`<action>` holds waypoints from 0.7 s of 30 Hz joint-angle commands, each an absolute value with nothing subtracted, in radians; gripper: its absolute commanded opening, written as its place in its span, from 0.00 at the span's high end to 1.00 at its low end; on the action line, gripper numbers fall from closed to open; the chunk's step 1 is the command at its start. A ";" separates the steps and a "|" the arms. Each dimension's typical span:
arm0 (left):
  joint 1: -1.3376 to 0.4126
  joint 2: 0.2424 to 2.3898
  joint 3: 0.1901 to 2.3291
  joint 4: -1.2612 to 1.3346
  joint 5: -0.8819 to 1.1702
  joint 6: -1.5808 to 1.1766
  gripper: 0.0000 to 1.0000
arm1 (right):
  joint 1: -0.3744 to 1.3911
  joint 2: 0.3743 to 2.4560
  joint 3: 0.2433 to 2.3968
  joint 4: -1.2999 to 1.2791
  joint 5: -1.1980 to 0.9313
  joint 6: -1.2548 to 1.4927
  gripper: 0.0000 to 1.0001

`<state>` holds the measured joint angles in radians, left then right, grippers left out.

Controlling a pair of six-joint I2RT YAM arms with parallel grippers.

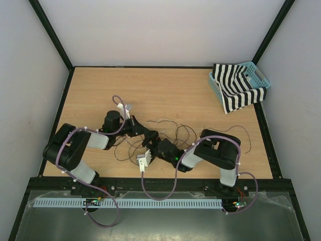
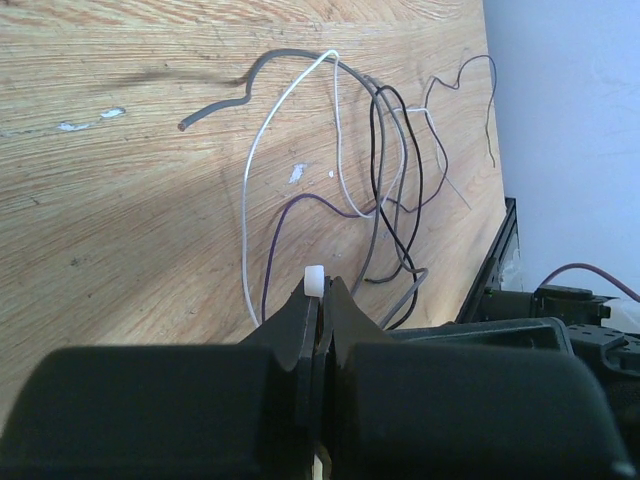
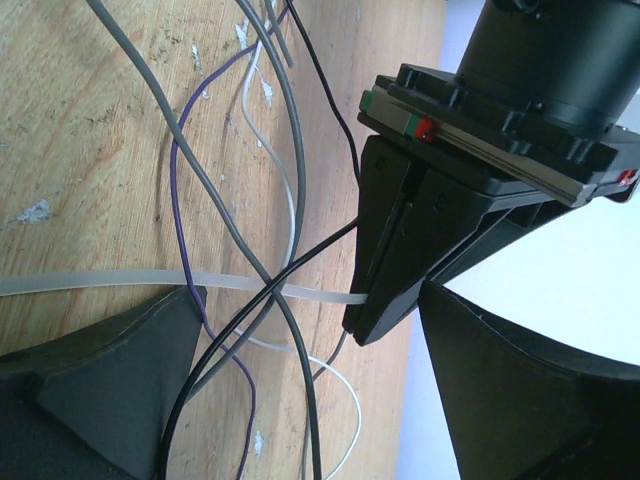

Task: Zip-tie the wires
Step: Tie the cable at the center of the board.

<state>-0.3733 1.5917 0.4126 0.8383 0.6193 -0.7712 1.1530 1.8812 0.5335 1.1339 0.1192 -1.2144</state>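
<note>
The wires (image 1: 173,126) lie in loose loops on the wooden table, thin black, grey, white and purple strands (image 2: 395,180). My left gripper (image 2: 325,287) is shut on a white zip tie; its head (image 2: 314,282) pokes out above the fingertips. In the right wrist view the left gripper (image 3: 400,250) holds the zip tie strap (image 3: 110,281) level, just above the table, with several wires (image 3: 303,370) crossing it. My right gripper (image 3: 312,292) stands wide open, one finger on each side of that crossing, holding nothing. In the top view both grippers meet (image 1: 150,138) over the wires, with loops to either side.
A blue basket (image 1: 261,75) with a black-and-white striped cloth (image 1: 235,90) sits at the far right corner. Bare wood (image 1: 165,90) stretches behind the wires. Black frame rails (image 1: 65,100) edge the table.
</note>
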 commanded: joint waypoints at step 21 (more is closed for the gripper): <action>-0.386 1.615 0.454 0.834 0.633 -0.809 1.00 | 1.237 1.963 0.459 1.383 0.144 -1.145 0.01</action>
<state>-0.3832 1.6028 0.4255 0.8150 0.6281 -0.7944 1.2125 1.9327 0.4835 1.3205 0.1497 -1.1873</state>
